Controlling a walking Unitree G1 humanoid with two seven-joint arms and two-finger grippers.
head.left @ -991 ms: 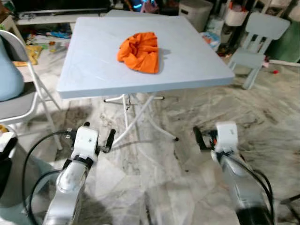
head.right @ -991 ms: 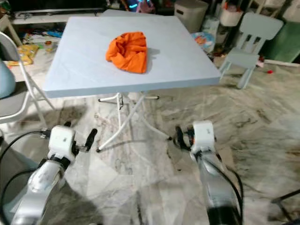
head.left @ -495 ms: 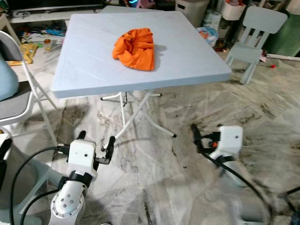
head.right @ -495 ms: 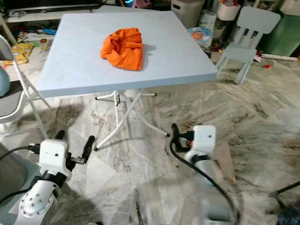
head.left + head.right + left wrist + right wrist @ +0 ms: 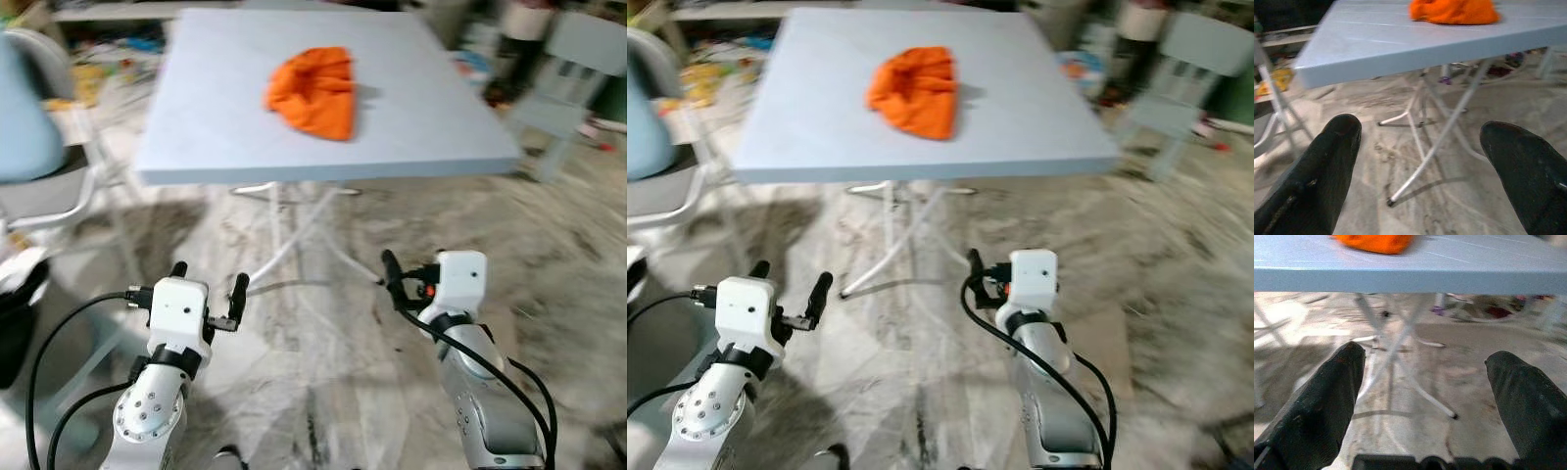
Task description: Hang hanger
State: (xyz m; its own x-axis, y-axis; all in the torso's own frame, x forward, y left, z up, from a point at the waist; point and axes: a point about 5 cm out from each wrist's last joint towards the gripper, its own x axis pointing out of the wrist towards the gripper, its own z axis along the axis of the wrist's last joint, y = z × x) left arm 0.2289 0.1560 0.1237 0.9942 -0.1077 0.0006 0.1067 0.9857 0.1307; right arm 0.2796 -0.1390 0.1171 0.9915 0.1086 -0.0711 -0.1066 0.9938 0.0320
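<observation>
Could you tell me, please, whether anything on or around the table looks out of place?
An orange cloth lies crumpled in a heap on the grey folding table, not hung. Both the left gripper and the right gripper are open above the floor, holding nothing.

Left gripper [image 5: 208,287] and right gripper [image 5: 392,276] spread wide, raised forward

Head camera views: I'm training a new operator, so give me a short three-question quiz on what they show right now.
1. True or false: the orange cloth lies on the table.
2. Multiple choice: the left gripper is A) shut on a hanger, B) open and holding nothing, C) resting on the table.
3. Fill in: both grippers hover over the ____ floor, short of the table's near edge.

Key: 1 true. 2 B; the left wrist view shows its jaws spread with nothing between them, and the right gripper is open too. 3 marble.
</observation>
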